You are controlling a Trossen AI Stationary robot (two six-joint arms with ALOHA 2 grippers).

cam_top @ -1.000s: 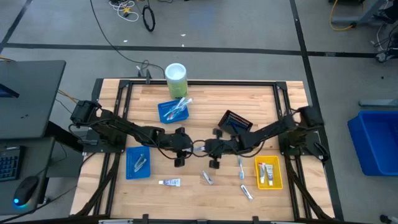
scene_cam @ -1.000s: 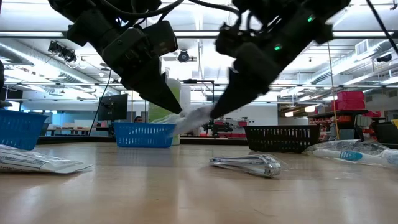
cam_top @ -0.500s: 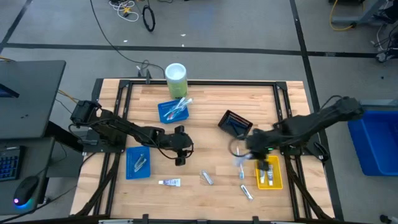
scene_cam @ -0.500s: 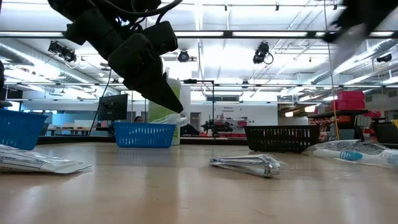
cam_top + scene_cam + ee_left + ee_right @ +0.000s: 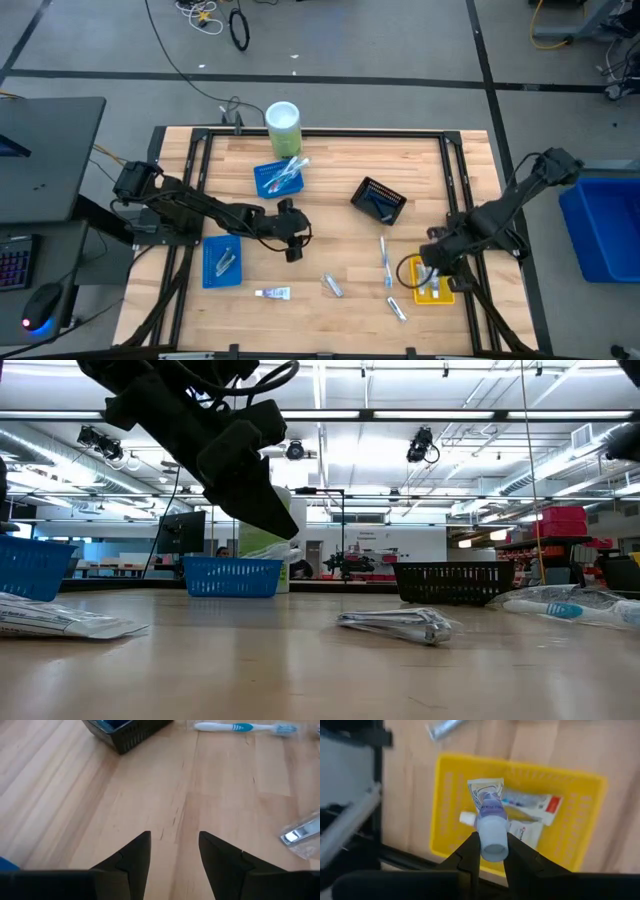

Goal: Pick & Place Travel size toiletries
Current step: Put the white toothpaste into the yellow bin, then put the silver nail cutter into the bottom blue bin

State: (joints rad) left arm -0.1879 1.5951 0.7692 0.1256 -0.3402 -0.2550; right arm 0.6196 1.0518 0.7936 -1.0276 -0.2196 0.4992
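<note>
Sorting looks roughly half done, judged from how things lie on the tabletop (image 5: 330,165). The right hand (image 5: 490,851) hangs over the yellow tray (image 5: 572,822), fingers clenched on a small tube (image 5: 490,827) by its cap end; the tube is in the air above the tray, not yet let go. Under it the tray already holds at least two other tubes (image 5: 535,805). In the high view this tray (image 5: 447,290) sits near the tabletop's right front corner with the right hand (image 5: 432,268) over its back part. Other trays are partly filled too: the blue tray (image 5: 268,182) near the green-and-white cylinder (image 5: 283,124) holds a few toothbrushes, the second blue tray (image 5: 213,270) toward the left front holds a pale wrapped item, and the black tray (image 5: 372,190), left of and behind the yellow tray, shows something blue inside, though what it is cannot be told. Left loose on the wood, all to the left of the yellow tray: a toothbrush (image 5: 385,262) closest to it, a silvery wrapped item (image 5: 397,309) just in front of that, another (image 5: 332,286) farther left, and a white tube (image 5: 272,293) farther left again. The left hand (image 5: 292,232) hovers over bare wood well left of the yellow tray, fingers (image 5: 136,854) apart and grasping nothing. So one drop is pending and, as I judge it, four loose pieces remain.
</note>
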